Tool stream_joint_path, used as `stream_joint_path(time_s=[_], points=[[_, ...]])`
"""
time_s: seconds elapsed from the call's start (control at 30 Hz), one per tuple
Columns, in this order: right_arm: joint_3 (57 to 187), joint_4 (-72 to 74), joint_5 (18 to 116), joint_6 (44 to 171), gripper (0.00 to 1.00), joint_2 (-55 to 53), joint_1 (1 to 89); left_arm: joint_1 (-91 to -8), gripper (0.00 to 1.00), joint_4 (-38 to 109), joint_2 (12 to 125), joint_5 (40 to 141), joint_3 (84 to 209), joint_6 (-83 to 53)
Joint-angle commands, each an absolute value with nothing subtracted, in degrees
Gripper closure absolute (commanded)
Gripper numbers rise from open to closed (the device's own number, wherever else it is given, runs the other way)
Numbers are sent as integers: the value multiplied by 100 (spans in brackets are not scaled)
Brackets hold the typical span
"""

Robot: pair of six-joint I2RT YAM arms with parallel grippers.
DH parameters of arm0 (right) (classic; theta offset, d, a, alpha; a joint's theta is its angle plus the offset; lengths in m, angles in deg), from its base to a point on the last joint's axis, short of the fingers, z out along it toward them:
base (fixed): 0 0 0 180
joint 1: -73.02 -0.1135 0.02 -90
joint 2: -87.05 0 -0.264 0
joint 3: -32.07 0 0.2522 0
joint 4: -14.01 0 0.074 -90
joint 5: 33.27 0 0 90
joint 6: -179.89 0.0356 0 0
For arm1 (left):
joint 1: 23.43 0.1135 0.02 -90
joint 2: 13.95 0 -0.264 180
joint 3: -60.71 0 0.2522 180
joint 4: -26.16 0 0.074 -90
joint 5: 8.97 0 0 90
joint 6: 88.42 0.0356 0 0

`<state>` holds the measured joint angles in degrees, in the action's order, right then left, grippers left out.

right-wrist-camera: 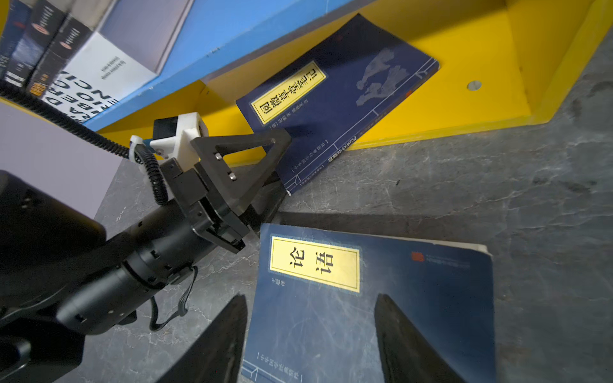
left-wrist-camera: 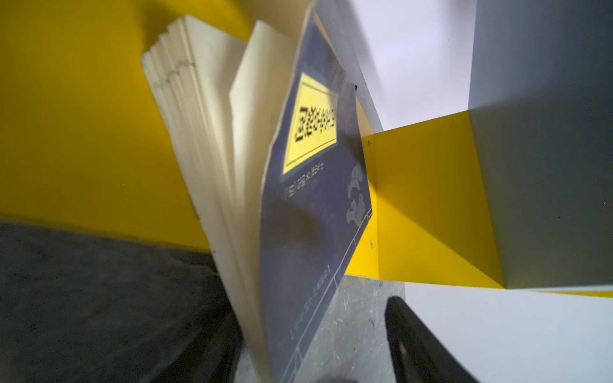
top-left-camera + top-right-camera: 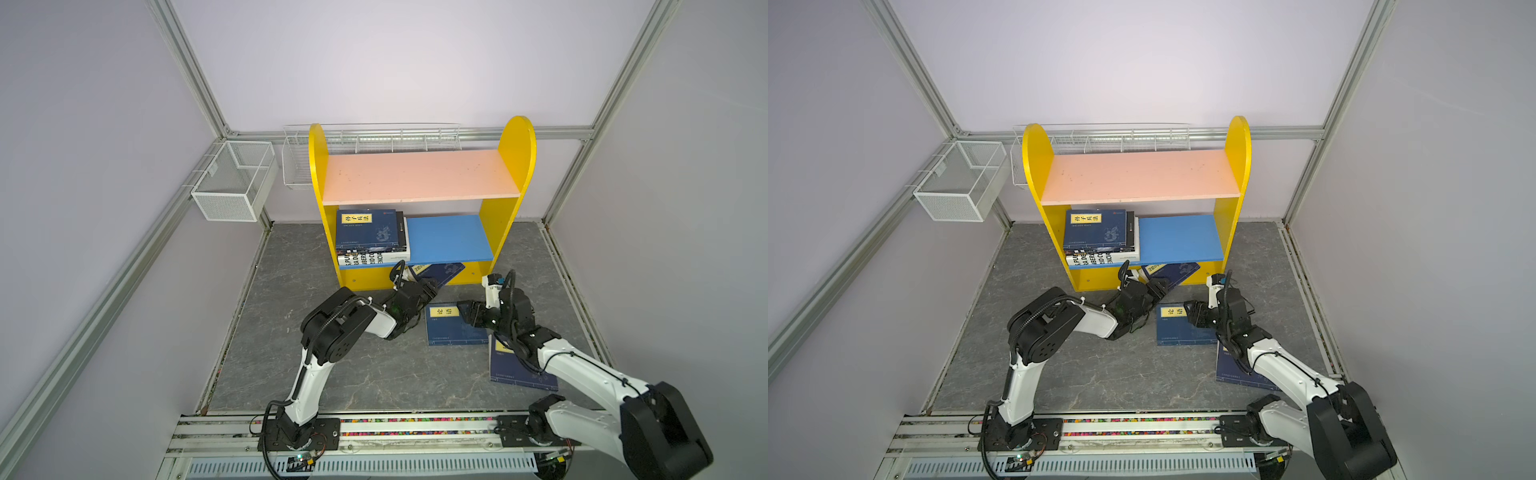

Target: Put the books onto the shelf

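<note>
The shelf has a pink upper board (image 3: 415, 174) and a blue lower board (image 3: 449, 237). On the blue board's left lies a stack of books, a navy one (image 3: 365, 228) on top and a thick white one (image 3: 361, 258) at the bottom. Another navy book (image 3: 446, 270) (image 1: 341, 96) leans on the shelf's yellow base, its pages fanned (image 2: 205, 139). My left gripper (image 3: 432, 289) (image 2: 313, 311) straddles its lower corner, open, with a gap at one finger (image 2: 414, 348). My right gripper (image 3: 463, 309) (image 1: 311, 298) hovers open over a navy book (image 3: 451, 328) (image 1: 398, 298) lying flat on the floor.
A further navy book (image 3: 511, 370) lies partly under my right arm. A white mesh basket (image 3: 232, 178) hangs on the left wall and a wire basket (image 3: 374, 141) runs behind the shelf. The arms' rail (image 3: 374, 428) lines the front edge.
</note>
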<state>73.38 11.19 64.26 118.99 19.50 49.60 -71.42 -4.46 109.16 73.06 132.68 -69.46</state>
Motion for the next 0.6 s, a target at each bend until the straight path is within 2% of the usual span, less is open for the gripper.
stream_joint_path(time_s=[0.0,0.1,0.3,0.57], points=[[7596,1598,6674,11881,38,1750,4929,-7081,40,-547,11240,7279,13109,-7193],[7640,1559,6665,11855,38,1709,4930,-7043,50,-829,11340,7341,13082,-7321],[7625,1371,6545,11767,38,1805,4929,-7039,61,-755,11296,7317,13063,-7338],[7587,1229,6465,11771,38,1909,4927,-7042,84,-791,11265,7353,12989,-7382]])
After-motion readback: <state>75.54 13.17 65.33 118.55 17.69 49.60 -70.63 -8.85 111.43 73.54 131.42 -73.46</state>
